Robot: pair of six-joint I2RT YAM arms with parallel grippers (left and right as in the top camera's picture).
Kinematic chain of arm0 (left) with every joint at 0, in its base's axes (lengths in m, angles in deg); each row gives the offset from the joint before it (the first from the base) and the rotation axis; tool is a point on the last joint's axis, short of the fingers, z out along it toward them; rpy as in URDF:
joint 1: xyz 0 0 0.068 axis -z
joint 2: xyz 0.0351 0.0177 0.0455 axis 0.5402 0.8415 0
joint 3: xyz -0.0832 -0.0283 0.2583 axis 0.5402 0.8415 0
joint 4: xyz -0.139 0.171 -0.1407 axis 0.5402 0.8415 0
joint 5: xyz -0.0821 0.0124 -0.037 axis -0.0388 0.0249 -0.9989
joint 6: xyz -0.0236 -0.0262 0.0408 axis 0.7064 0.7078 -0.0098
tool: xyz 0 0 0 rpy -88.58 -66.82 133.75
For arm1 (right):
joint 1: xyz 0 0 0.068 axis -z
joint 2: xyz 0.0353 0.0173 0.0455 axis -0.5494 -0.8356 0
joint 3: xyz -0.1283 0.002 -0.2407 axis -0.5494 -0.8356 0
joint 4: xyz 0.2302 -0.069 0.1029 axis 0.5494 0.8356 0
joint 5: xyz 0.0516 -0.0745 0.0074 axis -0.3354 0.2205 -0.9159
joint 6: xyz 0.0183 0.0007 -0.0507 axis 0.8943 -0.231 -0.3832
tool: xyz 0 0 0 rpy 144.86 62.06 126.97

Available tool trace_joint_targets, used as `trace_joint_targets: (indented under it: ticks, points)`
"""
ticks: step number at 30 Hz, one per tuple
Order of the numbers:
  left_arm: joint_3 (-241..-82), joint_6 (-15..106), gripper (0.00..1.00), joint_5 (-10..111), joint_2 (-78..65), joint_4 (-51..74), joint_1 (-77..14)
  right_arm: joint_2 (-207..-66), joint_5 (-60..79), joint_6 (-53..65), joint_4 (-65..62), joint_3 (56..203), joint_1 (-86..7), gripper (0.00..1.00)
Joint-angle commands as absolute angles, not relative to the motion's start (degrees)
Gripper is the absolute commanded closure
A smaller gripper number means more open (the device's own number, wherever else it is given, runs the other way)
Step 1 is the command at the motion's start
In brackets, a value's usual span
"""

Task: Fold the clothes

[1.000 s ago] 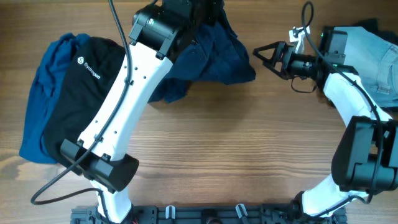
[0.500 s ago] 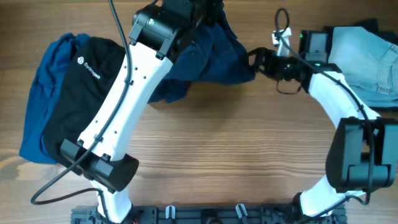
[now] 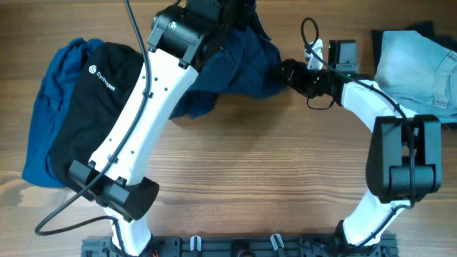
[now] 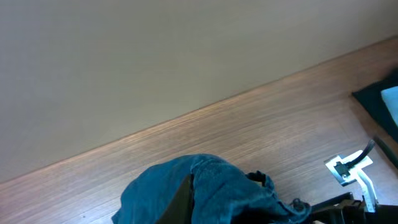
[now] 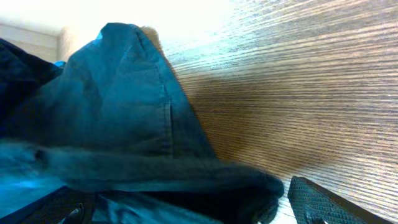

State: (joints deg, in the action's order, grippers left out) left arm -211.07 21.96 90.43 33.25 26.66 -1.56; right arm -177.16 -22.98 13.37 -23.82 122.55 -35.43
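The dark navy shorts (image 3: 243, 68) hang bunched at the table's far middle, lifted by my left gripper (image 3: 239, 8), which is shut on their upper part. In the left wrist view the shorts (image 4: 205, 193) drape over the jaws and hide them. My right gripper (image 3: 284, 71) is open at the shorts' right edge. In the right wrist view a dark fold of the shorts (image 5: 124, 106) lies between the spread fingers, with one ribbed fingertip (image 5: 320, 202) bare on the right. A black top (image 3: 93, 107) with a small white logo lies on a royal-blue garment (image 3: 46, 107) at the left.
Pale blue denim (image 3: 418, 64) lies on a dark cloth at the far right, behind the right arm. The left arm's white links (image 3: 136, 121) cross the table diagonally over the black top. Bare wooden table (image 3: 271, 164) spans the middle and front.
My right gripper has moved left from near the denim to the shorts' right edge, so fabric now sits between its open fingers. The left gripper and the lifted shorts have held still.
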Motion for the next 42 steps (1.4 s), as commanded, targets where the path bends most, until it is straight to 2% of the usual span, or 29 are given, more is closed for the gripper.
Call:
trace_joint_targets:
  ticks: [1,9,28,38,40,42]
  points:
    - [-211.3,21.4,0.96,92.8,29.4,26.1,-1.3,-177.9,-22.0,12.9,-24.2,122.8,-35.0,0.0]
    - [-211.3,20.2,0.96,92.8,27.8,26.7,-1.3,-178.1,-20.6,14.6,-25.7,122.8,-34.4,0.0]
    - [-211.3,20.3,0.96,90.6,27.6,33.9,-1.3,-178.1,-27.4,19.2,-34.6,122.8,-34.0,0.01]
    - [-211.3,20.4,0.96,90.7,27.4,31.2,-0.3,-178.1,-24.4,19.0,-33.2,122.8,-34.9,0.01]
    - [-211.3,20.2,0.96,90.9,27.2,30.5,0.1,-178.3,-24.4,18.7,-32.6,122.8,-34.9,0.01]
    - [-211.3,20.2,0.96,90.9,26.7,29.1,0.1,-178.9,-24.4,17.4,-31.6,122.8,-35.0,0.07]
